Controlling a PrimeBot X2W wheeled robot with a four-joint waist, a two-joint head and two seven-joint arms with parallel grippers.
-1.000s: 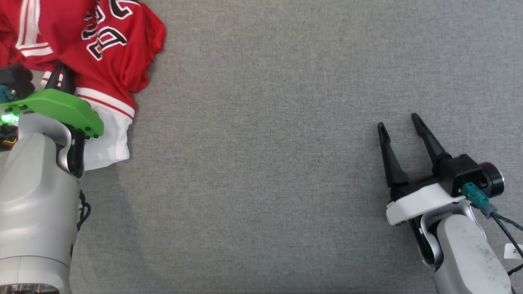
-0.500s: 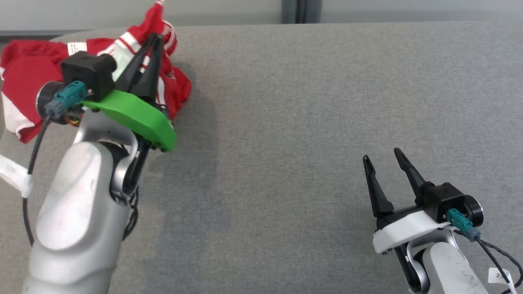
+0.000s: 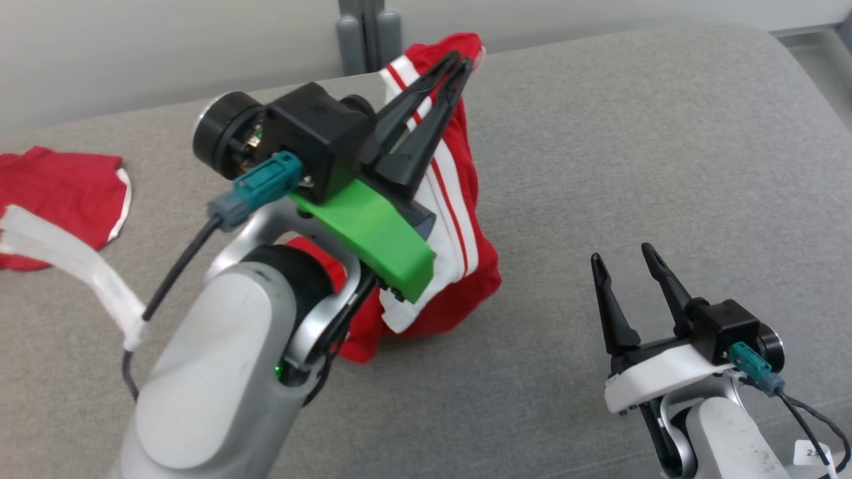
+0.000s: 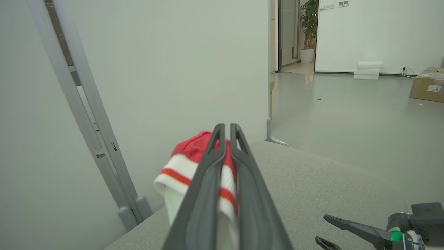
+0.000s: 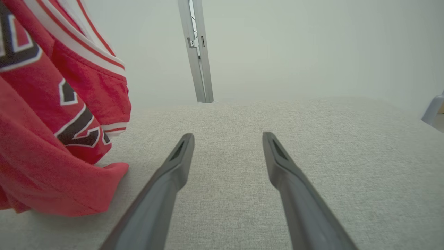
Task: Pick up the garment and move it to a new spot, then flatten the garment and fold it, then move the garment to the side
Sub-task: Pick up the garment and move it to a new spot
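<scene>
The garment [image 3: 459, 199] is a red jersey with white stripes and black lettering. It hangs bunched from my left gripper [image 3: 460, 63], which is shut on its striped edge and raised above the grey table [image 3: 632, 133]. Its lower folds rest on the table. In the left wrist view the shut gripper [image 4: 225, 127] pinches the red-and-white hem [image 4: 184, 166]. More red cloth [image 3: 60, 193] lies at the far left; my arm hides whether it joins. My right gripper [image 3: 619, 256] is open and empty at the lower right, and in its own view [image 5: 227, 137] the garment [image 5: 52, 139] hangs to its left.
A grey metal post [image 3: 363, 33] stands behind the table's back edge. The table's rounded far-right corner [image 3: 772, 40] is in view. A white strap [image 3: 73, 259] trails by my left arm's cable. A cardboard box [image 4: 426, 85] sits on the floor beyond.
The head camera has tilted up. My left gripper has lifted the garment off the table's left side and carried it up toward the middle. The right gripper stays open but has risen and shifted sideways.
</scene>
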